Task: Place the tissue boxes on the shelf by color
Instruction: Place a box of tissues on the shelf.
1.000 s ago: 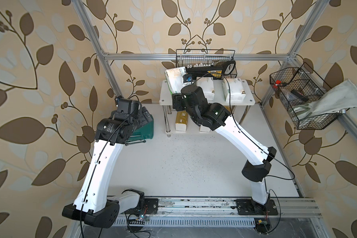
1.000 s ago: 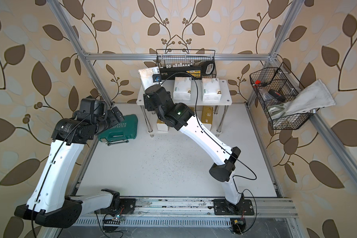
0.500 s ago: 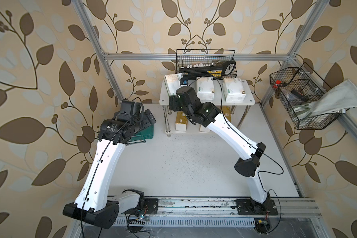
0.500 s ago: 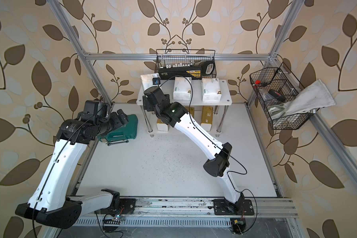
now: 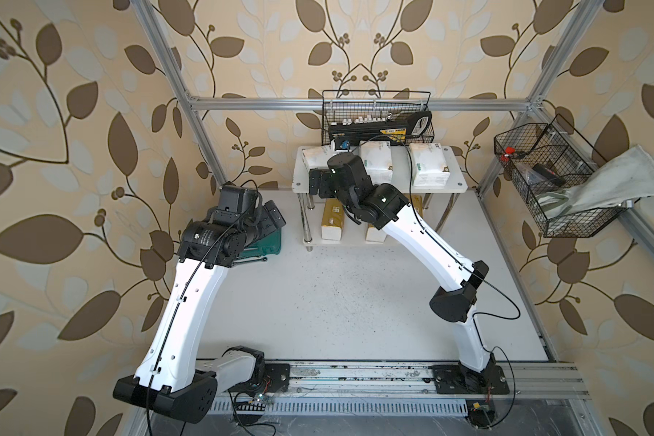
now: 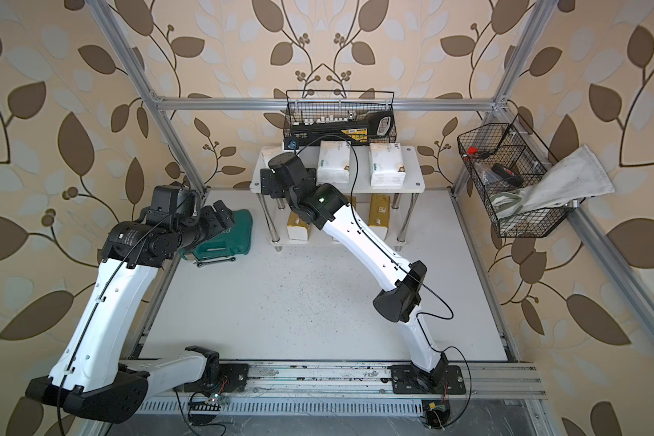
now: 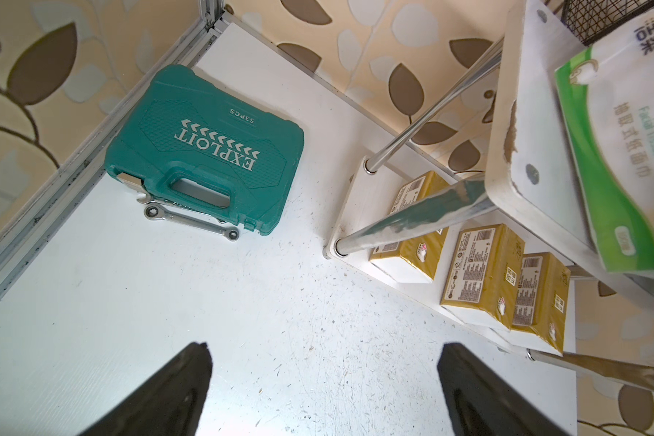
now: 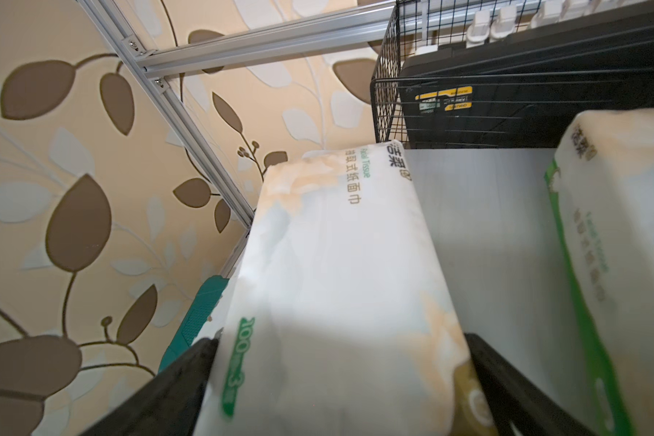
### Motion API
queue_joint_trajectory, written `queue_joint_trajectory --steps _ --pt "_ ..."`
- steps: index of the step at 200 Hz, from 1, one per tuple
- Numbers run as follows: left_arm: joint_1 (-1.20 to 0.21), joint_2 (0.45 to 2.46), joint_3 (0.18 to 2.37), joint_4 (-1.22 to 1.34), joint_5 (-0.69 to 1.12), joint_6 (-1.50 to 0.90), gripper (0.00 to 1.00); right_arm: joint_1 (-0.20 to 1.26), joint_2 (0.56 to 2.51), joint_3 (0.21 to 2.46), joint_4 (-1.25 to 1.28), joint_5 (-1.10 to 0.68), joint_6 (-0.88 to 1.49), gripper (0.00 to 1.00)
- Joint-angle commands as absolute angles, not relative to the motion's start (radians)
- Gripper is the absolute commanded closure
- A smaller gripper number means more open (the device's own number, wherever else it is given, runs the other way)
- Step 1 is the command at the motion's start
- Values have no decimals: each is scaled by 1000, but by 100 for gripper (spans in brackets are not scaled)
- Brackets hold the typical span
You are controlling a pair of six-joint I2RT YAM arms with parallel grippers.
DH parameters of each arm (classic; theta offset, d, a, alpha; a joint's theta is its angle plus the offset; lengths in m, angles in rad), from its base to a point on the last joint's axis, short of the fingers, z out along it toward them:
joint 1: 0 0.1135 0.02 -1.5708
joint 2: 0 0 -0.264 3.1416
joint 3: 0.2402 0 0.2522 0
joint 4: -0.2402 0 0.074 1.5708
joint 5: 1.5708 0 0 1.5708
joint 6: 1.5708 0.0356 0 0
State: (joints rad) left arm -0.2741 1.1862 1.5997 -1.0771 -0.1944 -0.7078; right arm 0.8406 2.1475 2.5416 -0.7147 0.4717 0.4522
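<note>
green tool case (image 7: 204, 151), wrench (image 7: 193, 221) beside it, cloth (image 5: 612, 181) draped over wire basket (image 5: 574, 225)

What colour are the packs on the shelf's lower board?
Gold tissue packs, clearest in the left wrist view.

This is a robot test cell, not a lived-in room: bare aluminium frame (image 5: 199, 124) posts stand against flat walls of leaf wallpaper (image 5: 72, 151), and two white arms (image 5: 189, 302) are bolted to a metal rail (image 5: 355, 379) along the edge of a speckled white tabletop (image 5: 337, 294). Just beyond the right claw (image 8: 340, 341) a black wire basket (image 5: 374, 92) hangs on the frame's crossbar. A second basket (image 5: 567, 222) hangs well off to the claw's side.
</note>
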Motion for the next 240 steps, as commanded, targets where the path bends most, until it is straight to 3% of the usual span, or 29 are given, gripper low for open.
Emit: queue_joint_trajectory --steps 1,137,240 --pt "-268 1167 1600 -1049 -161 -715 1 853 2119 2559 -699 436 455 1" --pt "-268 1207 1581 -926 41 -709 1 877 2013 2506 -669 430 405 1" --pt "-353 1290 1612 -808 80 -776 1 876 1579 2077 -641 389 432 1"
